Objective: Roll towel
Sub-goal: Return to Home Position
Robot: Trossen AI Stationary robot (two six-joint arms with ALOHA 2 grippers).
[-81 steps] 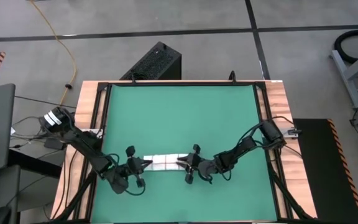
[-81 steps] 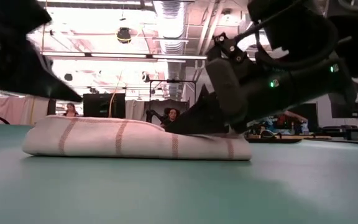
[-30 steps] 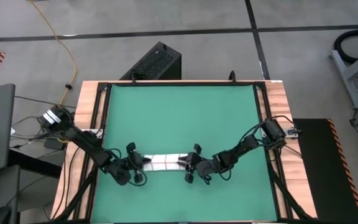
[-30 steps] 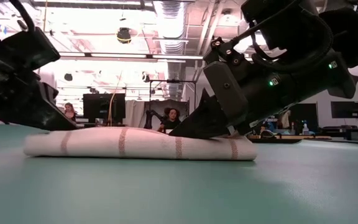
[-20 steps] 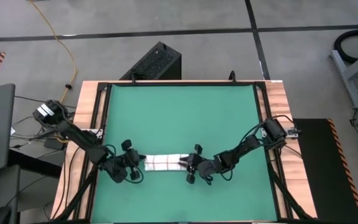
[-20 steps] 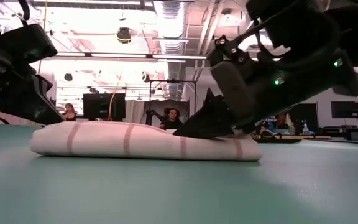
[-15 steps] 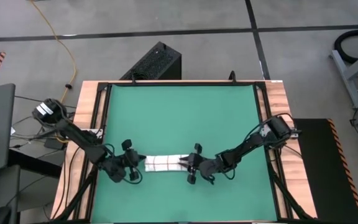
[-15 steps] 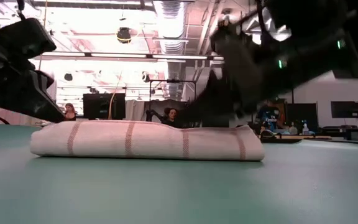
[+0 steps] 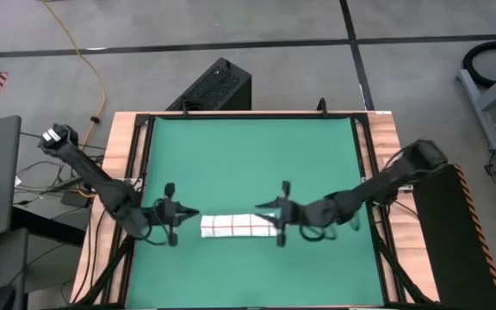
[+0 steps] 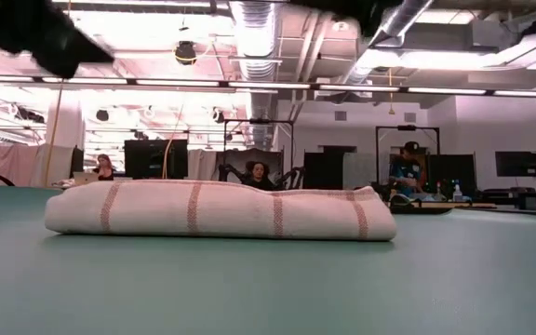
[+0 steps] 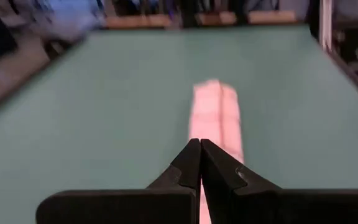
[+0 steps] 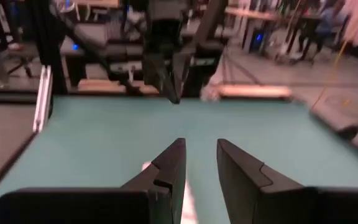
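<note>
The towel (image 9: 238, 226), white with red-brown grid lines, lies as a low flattened roll with its underside on the green mat (image 9: 248, 155), toward the near edge. The low view shows the towel (image 10: 220, 210) with no gripper on it. My left gripper (image 9: 194, 213) hangs shut above the mat just off the roll's left end, pointing along the towel (image 11: 215, 118). My right gripper (image 9: 261, 207) hovers open above the roll's right end, nothing between its fingers (image 12: 171, 163).
Wooden table strips and a black frame (image 9: 141, 172) border the mat. Bare mat lies far of the towel. My left arm's gripper (image 12: 166, 74) shows opposite in the right wrist view. People sit in the room beyond the table (image 10: 254, 173).
Both grippers have risen off the towel's ends and drawn apart, the left toward the table's left edge, the right toward the right edge. The right gripper's fingers no longer press the right end, which has sprung up slightly. The towel stays on the mat.
</note>
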